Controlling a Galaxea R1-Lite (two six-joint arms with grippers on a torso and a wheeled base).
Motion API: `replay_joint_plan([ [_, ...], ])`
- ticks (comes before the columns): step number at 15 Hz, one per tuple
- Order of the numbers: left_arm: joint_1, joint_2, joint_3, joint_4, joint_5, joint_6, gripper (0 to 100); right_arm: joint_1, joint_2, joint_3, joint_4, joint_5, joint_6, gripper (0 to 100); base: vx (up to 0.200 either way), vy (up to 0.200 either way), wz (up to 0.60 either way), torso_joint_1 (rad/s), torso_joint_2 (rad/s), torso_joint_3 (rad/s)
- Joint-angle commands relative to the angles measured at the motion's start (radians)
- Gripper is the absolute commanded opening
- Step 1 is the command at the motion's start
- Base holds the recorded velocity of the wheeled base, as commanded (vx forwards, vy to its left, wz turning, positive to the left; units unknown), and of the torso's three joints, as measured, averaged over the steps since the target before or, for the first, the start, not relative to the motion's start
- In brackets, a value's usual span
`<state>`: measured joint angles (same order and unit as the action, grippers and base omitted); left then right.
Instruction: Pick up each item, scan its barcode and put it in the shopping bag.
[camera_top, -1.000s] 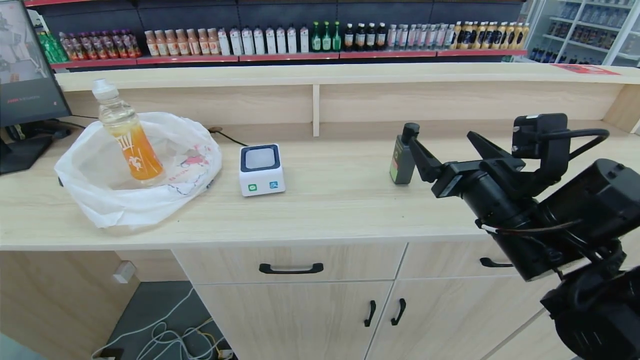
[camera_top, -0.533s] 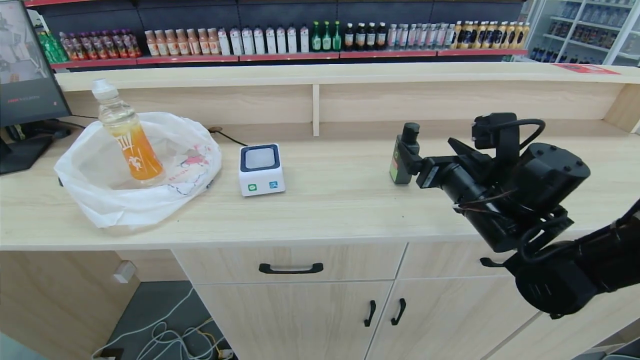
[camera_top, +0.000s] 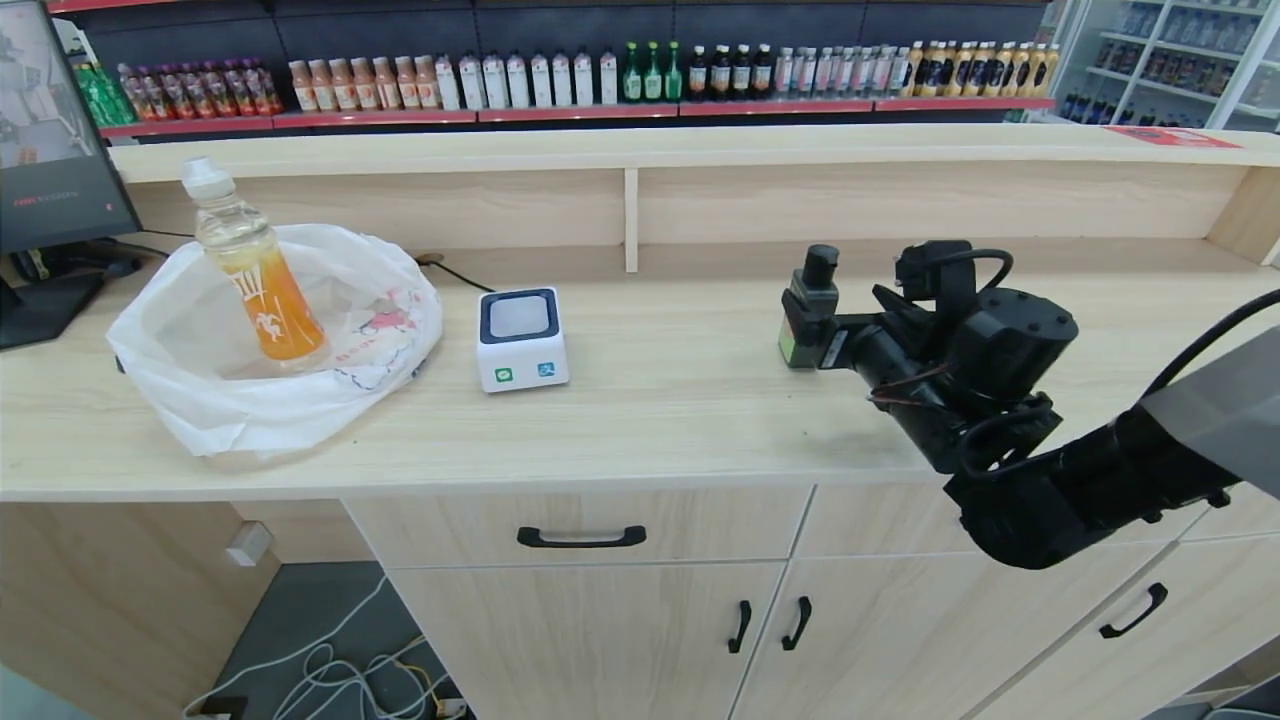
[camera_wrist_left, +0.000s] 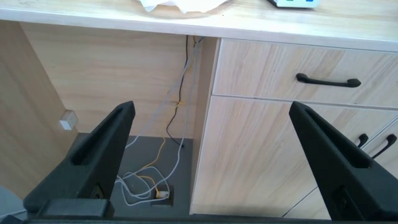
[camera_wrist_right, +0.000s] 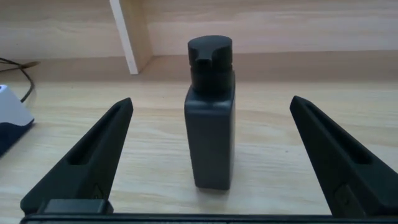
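Dark bottle (camera_wrist_right: 210, 143) upright on counter (camera_top: 660, 400), inside spread right end effector (camera_wrist_right: 211, 106).

Right arm (camera_top: 1010, 400) black, round joint housings, looped cable (camera_top: 975, 252), reddish wires (camera_top: 900, 372), wedge-shaped pincer fingers (camera_wrist_right: 93, 155).

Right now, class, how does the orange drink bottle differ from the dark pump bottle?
The orange drink bottle is clear with a white cap; the dark pump bottle is opaque with a black top. The orange drink bottle stands tilted inside the shopping bag; the dark pump bottle stands upright on the bare counter, the open right gripper facing it. Both are ungripped.
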<state>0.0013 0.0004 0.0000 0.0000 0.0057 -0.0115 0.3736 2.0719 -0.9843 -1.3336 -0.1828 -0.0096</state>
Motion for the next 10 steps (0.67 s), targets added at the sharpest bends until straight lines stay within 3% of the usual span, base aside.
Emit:
replay_joint_plan([
  [1, 0.0, 0.0, 0.0, 0.0, 0.0, -0.001, 100, -0.013, 0.065, -0.051, 0.01, 0.019, -0.001, 100, 0.0, 0.0, 0.0, 0.0, 0.0, 0.0],
  [10, 0.0, 0.0, 0.0, 0.0, 0.0, -0.001, 100, -0.033, 0.163, -0.335, 0.2, 0.022, 0.0, 100, 0.0, 0.0, 0.0, 0.0, 0.0, 0.0],
])
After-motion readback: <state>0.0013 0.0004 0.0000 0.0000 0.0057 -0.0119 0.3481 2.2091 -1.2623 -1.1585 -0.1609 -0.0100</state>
